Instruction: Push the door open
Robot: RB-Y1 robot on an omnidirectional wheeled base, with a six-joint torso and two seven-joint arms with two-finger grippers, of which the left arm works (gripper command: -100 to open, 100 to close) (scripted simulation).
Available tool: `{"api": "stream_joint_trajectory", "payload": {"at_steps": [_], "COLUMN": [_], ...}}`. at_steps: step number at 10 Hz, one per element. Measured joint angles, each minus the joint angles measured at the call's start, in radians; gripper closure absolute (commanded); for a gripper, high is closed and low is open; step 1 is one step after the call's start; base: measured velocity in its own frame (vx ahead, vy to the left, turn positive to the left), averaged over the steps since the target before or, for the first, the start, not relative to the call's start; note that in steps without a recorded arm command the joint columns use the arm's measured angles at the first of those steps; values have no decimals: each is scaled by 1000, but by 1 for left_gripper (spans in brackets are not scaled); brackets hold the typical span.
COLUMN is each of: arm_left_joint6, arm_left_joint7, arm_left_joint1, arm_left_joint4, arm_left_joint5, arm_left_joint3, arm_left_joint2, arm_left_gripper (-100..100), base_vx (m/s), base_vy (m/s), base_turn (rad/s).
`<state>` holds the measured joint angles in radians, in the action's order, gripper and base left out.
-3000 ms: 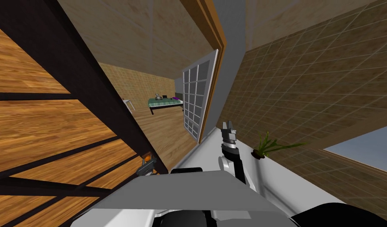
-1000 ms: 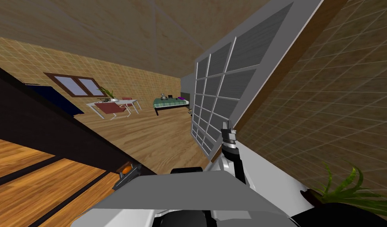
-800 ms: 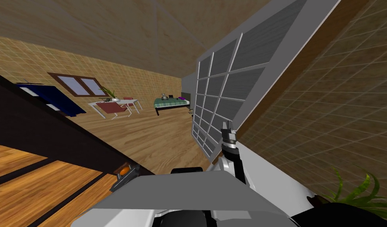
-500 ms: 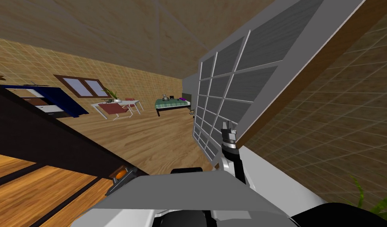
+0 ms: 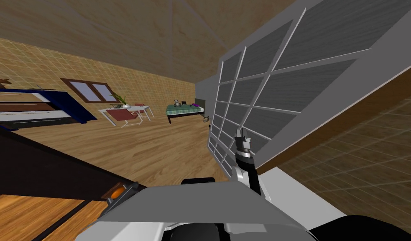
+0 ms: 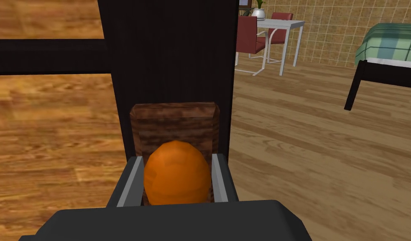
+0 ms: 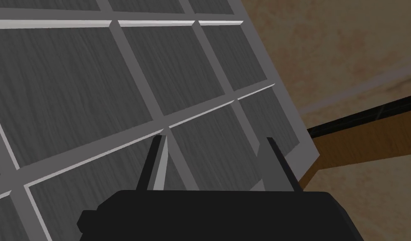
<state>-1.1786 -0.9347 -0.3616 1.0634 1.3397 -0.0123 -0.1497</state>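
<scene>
the door [image 5: 45, 165] stands at my left, a dark frame around warm wood panels, open far enough that the room beyond shows past its edge. the left end effector [image 6: 177, 157] is clamped on the door's orange knob [image 6: 177, 178], one finger pressed to each side. the knob sits on a small brown wooden plate [image 6: 175, 119] fixed to the dark upright of the frame.

the left wrist view gives that grip plainly, while the head view shows the knob as a small orange spot at the door's lower corner. the right wrist view adds what the head view leaves vague: the right end effector [image 7: 213, 137] has its fingers spread, with nothing between them, pointing at a grey gridded door [image 7: 95, 79]. the fingers are close to its panels; i cannot tell if they touch.

that grey door rises steeply at my right, just ahead of the right arm. past the knobbed door the wood floor [image 5: 158, 142] runs to a tiled wall. a green-covered bed [image 6: 388, 46] carries a few small items too small to name. a white table [image 6: 279, 23] has red chairs [image 6: 247, 39] beside it and a potted plant [image 6: 259, 8] on it. a window [image 5: 89, 90] is set in the wall behind the table, and a blue cabinet [image 5: 72, 106] stands to the left of it.
</scene>
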Motion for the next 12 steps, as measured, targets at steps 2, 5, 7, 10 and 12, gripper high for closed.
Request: {"api": "stream_joint_trajectory", "payload": {"at_steps": [2,5,7,10,12], "arm_left_joint6": [-11,-18,-30,-50,-62], "arm_left_joint7": [-1,9,3,-4,-5], "arm_left_joint1": [8,0,1,-10,-19], "arm_left_joint4": [-19,-12,-26,-33,-36], "arm_left_joint5": [22,46,67,103,129], "arm_left_joint3": [19,31,45,69,85], "arm_left_joint2": [-2,1,-1,-7,-8], "arm_left_gripper": [100,100,100,100,100], "base_vx": [98,130,139,158,154], "base_vy": [102,143,164,167,162], "base_turn": [25,31,30,42,39]}}
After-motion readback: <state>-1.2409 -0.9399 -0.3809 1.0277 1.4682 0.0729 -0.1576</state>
